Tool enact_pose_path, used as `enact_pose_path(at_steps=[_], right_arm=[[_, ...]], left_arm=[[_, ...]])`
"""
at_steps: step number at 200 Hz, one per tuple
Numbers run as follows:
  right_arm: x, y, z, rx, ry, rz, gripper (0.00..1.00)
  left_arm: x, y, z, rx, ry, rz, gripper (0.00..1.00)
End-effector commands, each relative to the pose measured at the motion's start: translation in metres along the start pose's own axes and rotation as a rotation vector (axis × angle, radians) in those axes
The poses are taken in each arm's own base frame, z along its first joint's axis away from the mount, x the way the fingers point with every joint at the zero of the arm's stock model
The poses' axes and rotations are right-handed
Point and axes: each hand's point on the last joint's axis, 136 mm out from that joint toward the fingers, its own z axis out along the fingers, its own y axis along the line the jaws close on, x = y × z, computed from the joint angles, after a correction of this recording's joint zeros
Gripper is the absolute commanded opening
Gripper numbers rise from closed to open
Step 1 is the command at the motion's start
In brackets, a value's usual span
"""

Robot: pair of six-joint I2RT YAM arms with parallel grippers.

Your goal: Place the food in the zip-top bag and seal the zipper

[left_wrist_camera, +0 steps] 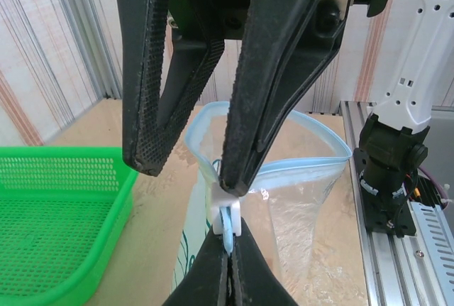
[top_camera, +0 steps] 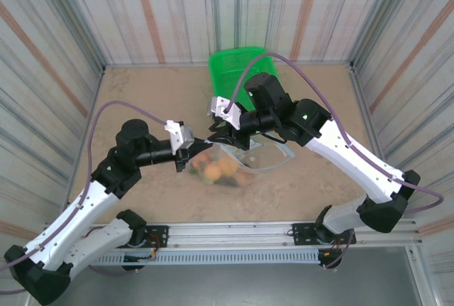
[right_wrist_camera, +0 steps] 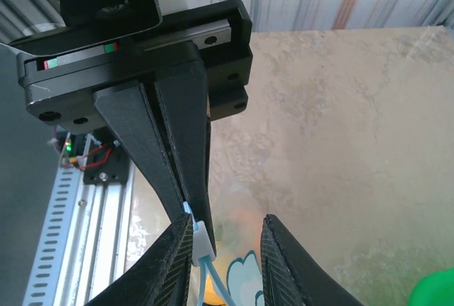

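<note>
Left end effector (left_wrist_camera: 230, 250) clamps the zipper (left_wrist_camera: 306, 167); right end effector (right_wrist_camera: 227, 229) stands narrowly open beside it, food (top_camera: 213, 171) inside the zip-top bag (top_camera: 267, 155).

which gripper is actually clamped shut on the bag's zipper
The left gripper: its jaws are pressed together on the pale blue zipper. The right gripper has its jaws standing apart, with the white slider beside just one finger.

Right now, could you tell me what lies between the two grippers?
The white slider on the zipper, in the left wrist view: it lies between the shut left gripper and one finger of the right gripper.
</note>
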Motion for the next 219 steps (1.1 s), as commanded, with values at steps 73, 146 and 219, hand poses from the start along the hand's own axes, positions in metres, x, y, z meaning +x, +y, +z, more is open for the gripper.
enact_pose_path(at_steps=[73,146,219], right_arm=[[0.005,0.015,0.003,-0.095,-0.009,0.006,0.29],[0.019,0.004,0.01,-0.075,0.029,0.036,0.22],[0.02,0.003,0.016,-0.095,0.024,0.053,0.15]], left_arm=[[-0.005,-0.002,-0.001,0.001,-0.022,0.035,0.0],[-0.006,-0.003,-0.001,0.008,-0.026,0.037,0.0],[-0.007,-0.004,-0.001,0.012,-0.031,0.04,0.0]])
